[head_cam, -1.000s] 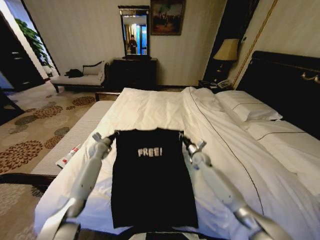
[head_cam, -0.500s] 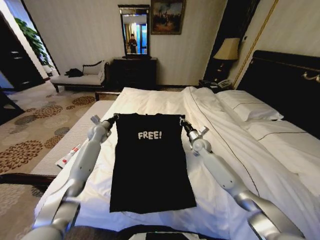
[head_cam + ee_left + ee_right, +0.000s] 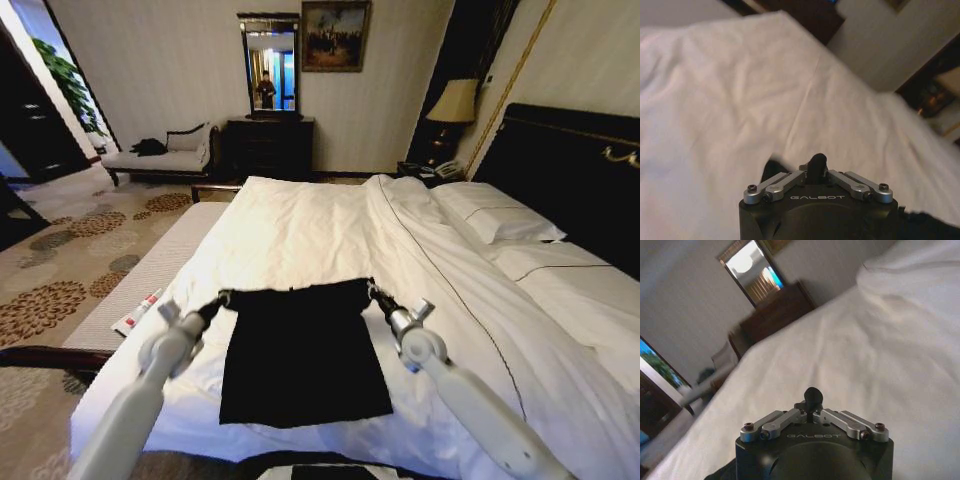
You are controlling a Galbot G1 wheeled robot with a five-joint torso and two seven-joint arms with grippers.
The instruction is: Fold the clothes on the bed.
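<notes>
The bed (image 3: 300,225) is filling most of the head view, its white duvet running from the dark headboard (image 3: 575,180) on the right toward the foot edge on the left. On the near part of the duvet the shirt (image 3: 303,355) is lying as a plain black block, lettering hidden, its far edge making a straight line between the two grippers.

The left gripper (image 3: 218,301) is pinching the far left corner of that edge, and the right gripper (image 3: 374,293) is pinching the far right corner. In both wrist views the fingers are drawn together to a single dark tip, so each looks clamped on cloth, though the pinch itself is small and I am judging partly from the taut line between them.

The step in hand appears to be the lengthwise fold: the top of the shirt is being carried over the lower half. The next move calls for laying the held edge down squarely over the hem, both corners level, then letting go without dragging the layers askew.

The hem is sitting close to the near side edge of the bed, so little room is left toward the robot. Beyond the shirt and to its right the duvet is lying open and flat; on the left the mattress edge is close beside the left arm.
</notes>
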